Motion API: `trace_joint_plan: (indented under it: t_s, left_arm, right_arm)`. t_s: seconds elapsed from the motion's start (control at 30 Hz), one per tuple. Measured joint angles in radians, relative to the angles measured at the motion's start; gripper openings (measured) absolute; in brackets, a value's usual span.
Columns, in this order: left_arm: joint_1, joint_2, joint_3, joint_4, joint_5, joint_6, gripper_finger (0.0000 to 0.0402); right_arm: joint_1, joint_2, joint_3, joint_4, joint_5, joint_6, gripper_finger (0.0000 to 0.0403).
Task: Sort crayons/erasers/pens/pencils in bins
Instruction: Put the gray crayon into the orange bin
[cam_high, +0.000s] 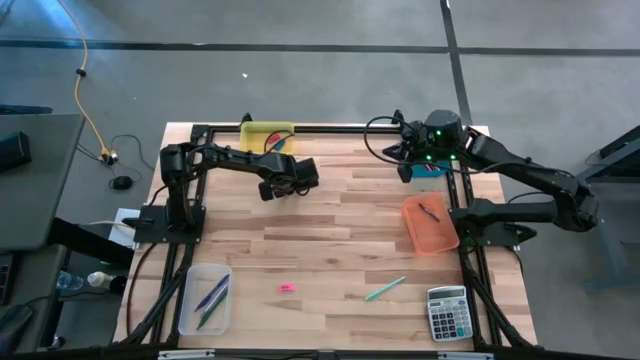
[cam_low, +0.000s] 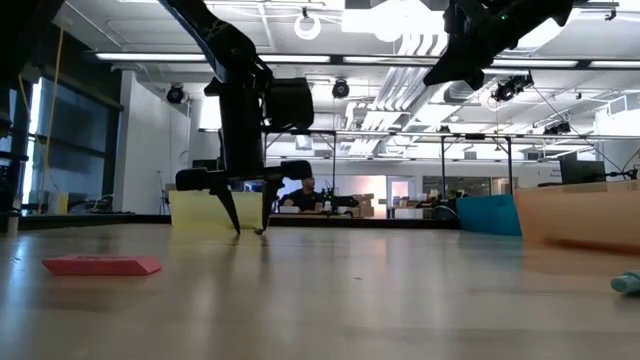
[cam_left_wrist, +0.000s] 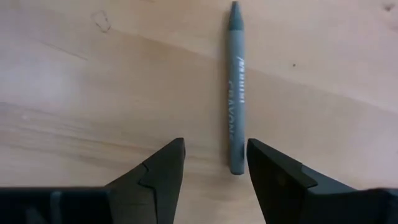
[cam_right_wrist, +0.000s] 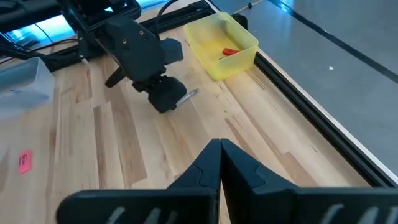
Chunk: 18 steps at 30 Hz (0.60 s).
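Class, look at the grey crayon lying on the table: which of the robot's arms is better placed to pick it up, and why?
Left. The left tool hangs open directly over the grey crayon, one end between its fingers. The right tool is shut and waits across the table.

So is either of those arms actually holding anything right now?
No. The left gripper hangs open over a grey crayon on the table, not gripping it. The right gripper is shut on nothing.

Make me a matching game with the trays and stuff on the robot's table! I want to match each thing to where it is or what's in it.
Things:
1. yellow bin
2. orange bin
3. clear bin
4. grey crayon

Places or states:
A. lies on bare wood at the left pincer's open fingers
B. front left corner, thin sticks inside
C. back edge, a red piece inside
D. right side, one dark stick inside

Pairs: 1-C, 2-D, 3-B, 4-A
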Motion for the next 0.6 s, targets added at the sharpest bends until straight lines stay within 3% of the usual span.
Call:
trace_joint_plan:
  t_s: [0.3,0.6]
  left_arm:
    - [0.023,0.000,0.072,-0.056,-0.016,0.258,0.0159]
    - [0.025,0.017,0.082,-0.099,-0.011,0.207,0.0119]
  right_arm:
    - [0.000,0.000,0.000,0.000,-0.006,-0.026,0.0000]
    - [0.000,0.000,0.000,0.000,-0.007,-0.026,0.0000]
